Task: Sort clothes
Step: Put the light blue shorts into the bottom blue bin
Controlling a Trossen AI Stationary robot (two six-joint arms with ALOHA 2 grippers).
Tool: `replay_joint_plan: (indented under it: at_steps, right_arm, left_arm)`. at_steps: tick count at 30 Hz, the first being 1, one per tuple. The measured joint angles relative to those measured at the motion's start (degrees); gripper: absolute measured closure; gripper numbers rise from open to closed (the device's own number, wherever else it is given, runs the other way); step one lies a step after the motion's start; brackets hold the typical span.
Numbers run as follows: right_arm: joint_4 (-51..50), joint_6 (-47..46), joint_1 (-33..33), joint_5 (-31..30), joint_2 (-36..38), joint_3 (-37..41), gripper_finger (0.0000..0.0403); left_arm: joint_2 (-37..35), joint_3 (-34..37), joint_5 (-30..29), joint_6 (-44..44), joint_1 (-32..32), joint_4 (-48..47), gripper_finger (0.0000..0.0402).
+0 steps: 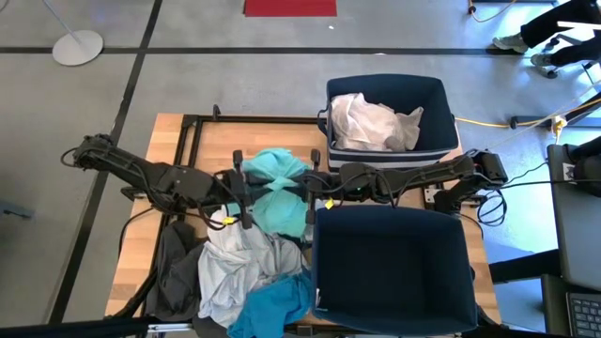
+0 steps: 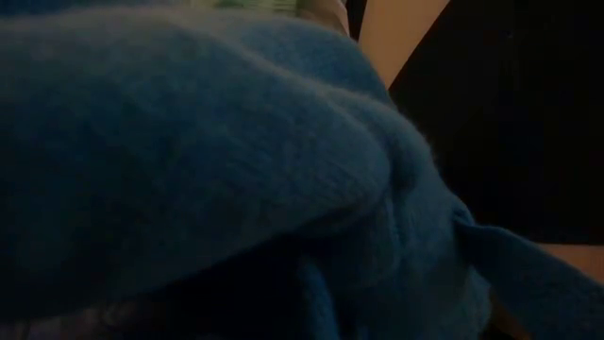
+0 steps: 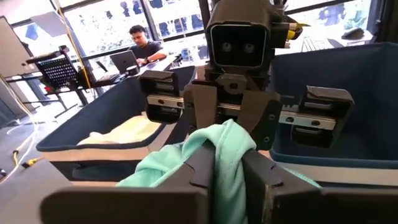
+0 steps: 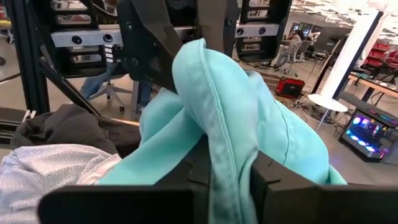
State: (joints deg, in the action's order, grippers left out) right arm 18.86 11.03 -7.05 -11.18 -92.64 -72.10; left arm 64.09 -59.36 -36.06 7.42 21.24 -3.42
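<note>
A turquoise garment (image 1: 280, 188) hangs bunched between my two grippers above the middle of the table. My left gripper (image 1: 242, 194) comes from the table's left and is shut on it. My right gripper (image 1: 319, 186) comes from the right and is also shut on it. The two stand close, facing each other. A pile of clothes lies near the front left: light grey (image 1: 239, 268), teal blue (image 1: 272, 305) and charcoal (image 1: 174, 272). The teal blue garment (image 2: 236, 170) fills the low view. My left gripper pinches a thick fold of the turquoise garment (image 3: 227, 155) between its two fingers, coming level from the table's left. The cloth bulges out past the fingers. My right gripper pinches another bunched fold, with a seam (image 4: 227, 155), between its two fingers, coming level from the table's right. The cloth swells up beyond its fingertips.
A navy bin (image 1: 441, 103) at the far right holds white clothes (image 1: 376, 122). A second navy bin (image 1: 394, 272) stands at the near right. Bare wood shows at the table's far left (image 1: 178, 136). People sit in the room beyond the table.
</note>
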Motion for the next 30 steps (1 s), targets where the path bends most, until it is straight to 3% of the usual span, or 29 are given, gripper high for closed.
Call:
replay_joint_plan:
  at_steps: [5,11,21,30]
  right_arm:
    - [0.30,1.29,0.00,-0.02,0.13,-0.29,0.0384]
    - [0.38,1.46,0.00,-1.40,0.13,-2.29,0.0380]
    - [-8.37,5.76,0.00,-5.24,0.15,-12.52,0.0379]
    - [-21.07,7.91,-0.03,-6.76,0.29,-27.05,0.0379]
  left_arm:
    - [-0.98,-0.56,0.05,0.18,-0.01,-1.31,0.0291]
    - [-4.60,-2.24,-0.66,-2.63,0.70,-9.85,0.0236]
    - [-12.29,-2.24,-1.25,-13.73,0.89,-25.97,0.0229]
    - [-14.12,-2.04,-1.24,-17.80,2.07,-32.11,0.0229]
